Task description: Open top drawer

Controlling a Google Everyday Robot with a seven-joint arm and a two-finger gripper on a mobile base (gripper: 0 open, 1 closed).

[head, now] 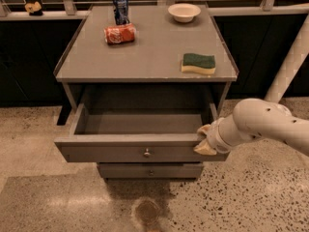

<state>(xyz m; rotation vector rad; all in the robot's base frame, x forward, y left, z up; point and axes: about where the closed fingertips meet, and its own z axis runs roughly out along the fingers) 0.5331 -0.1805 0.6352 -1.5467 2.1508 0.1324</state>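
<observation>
Top drawer [106, 152] is seen pulled well out of the grey cabinet [145, 57], directly beneath the cabinet's top surface. Its plain grey interior [140, 122] is exposed, and nothing is seen lying in it. A small round metal knob [147, 152] is set at the centre of its front panel.

Gripper [206, 140] is located at the right end of the drawer front, against the panel's upper right corner. It has hold of the panel, but whether it is open or closed cannot be told from this view. The white arm [263, 124] is seen entering from the right edge.

A narrower lower drawer [120, 170] is noted just below, closed, with a like knob [150, 172].

On the cabinet top, a green and yellow sponge [198, 63] is placed near the right front. A red can [119, 34] is lying on its side toward the back left, with a blue can [120, 8] standing upright just behind it. A white bowl [184, 12] is set at the back right.

The cabinet is stood on a speckled floor [251, 197], where a dark stain [147, 209] is noted in front of it.
</observation>
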